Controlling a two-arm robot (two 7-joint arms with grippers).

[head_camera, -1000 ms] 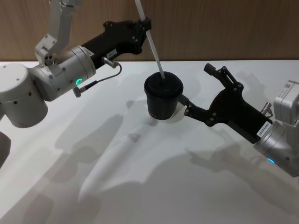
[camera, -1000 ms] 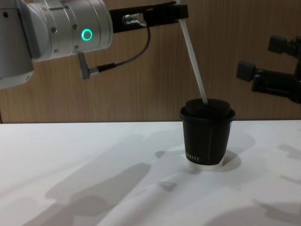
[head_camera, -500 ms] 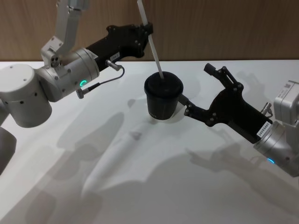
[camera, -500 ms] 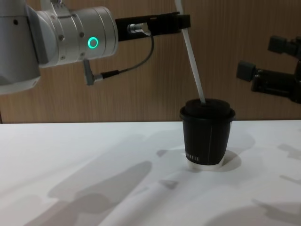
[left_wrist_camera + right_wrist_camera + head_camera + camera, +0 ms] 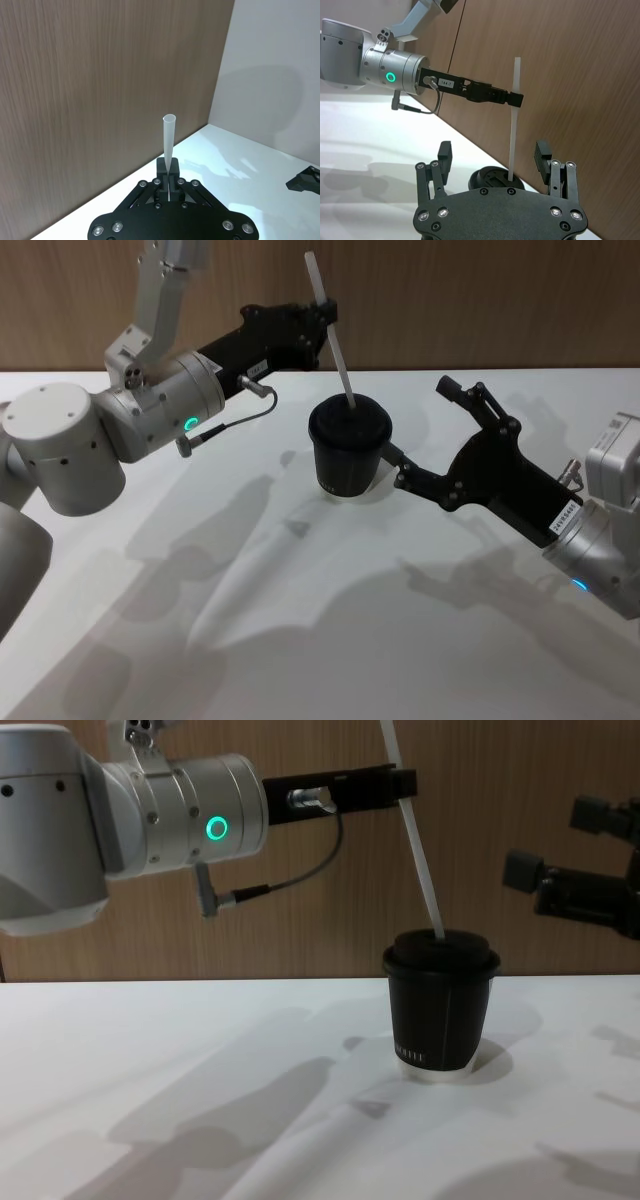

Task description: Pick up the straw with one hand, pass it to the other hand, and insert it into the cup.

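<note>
Straw (image 5: 334, 340) clamped in left gripper (image 5: 322, 313), tip in cup (image 5: 348, 447) lid below; right gripper (image 5: 425, 438) spread apart beside cup.

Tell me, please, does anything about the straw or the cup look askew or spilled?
Only the thin white plastic straw: it leans instead of standing upright, its lower end in the black ribbed paper cup's lid, with the left gripper clamped partway up. Nothing looks spilled.

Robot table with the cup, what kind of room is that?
Probably a robot test bench, not a café: a bare white table against a wood-panel wall, with just a black cup and a straw.
</note>
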